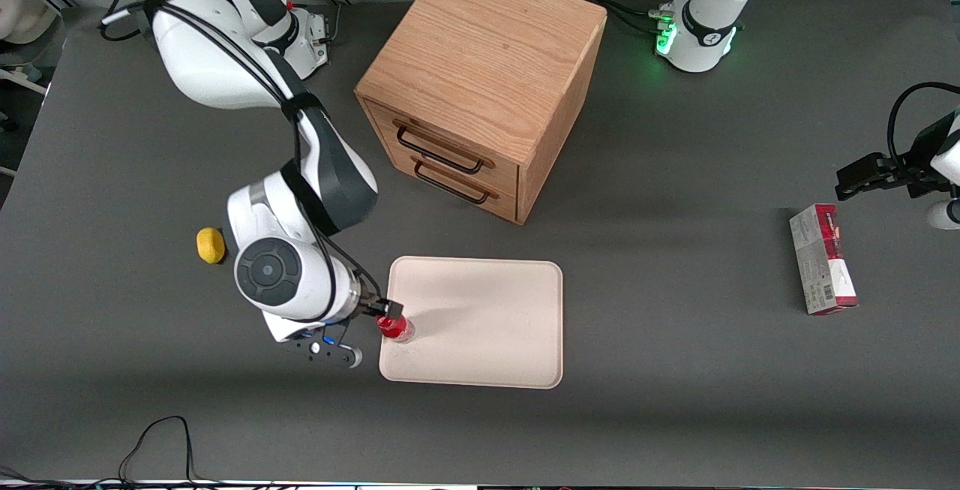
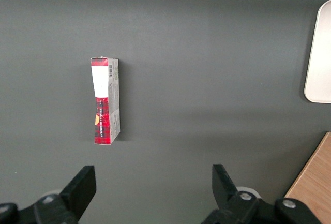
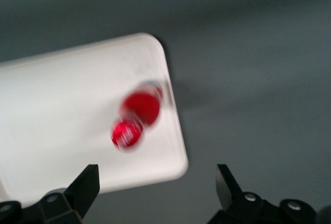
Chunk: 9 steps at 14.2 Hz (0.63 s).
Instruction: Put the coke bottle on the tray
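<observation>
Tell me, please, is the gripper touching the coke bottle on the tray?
Apart. In the right wrist view the gripper is open, its fingers spread wide with clear space around the coke bottle, which rests on the tray near its edge.

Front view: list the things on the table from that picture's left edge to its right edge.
Yellow object → gripper, open → coke bottle, standing on the tray → wooden drawer cabinet → red-and-white carton.
</observation>
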Each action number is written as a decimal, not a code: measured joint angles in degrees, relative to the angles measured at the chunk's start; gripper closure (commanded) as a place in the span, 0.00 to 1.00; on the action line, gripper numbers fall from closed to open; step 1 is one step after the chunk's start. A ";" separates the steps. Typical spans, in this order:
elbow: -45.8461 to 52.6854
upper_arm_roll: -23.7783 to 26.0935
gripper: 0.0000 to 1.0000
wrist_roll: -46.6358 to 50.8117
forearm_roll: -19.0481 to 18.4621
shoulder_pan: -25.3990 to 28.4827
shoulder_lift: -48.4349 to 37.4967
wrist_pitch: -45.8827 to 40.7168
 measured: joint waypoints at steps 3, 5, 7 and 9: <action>-5.35 -0.39 0.00 -6.66 0.02 -2.11 -6.67 -4.38; -13.82 -0.42 0.00 -13.27 0.18 -5.44 -13.66 -4.38; -23.11 -0.48 0.00 -19.31 0.32 -8.64 -21.68 -4.28; -31.60 -0.53 0.00 -24.49 0.98 -11.87 -29.69 -3.84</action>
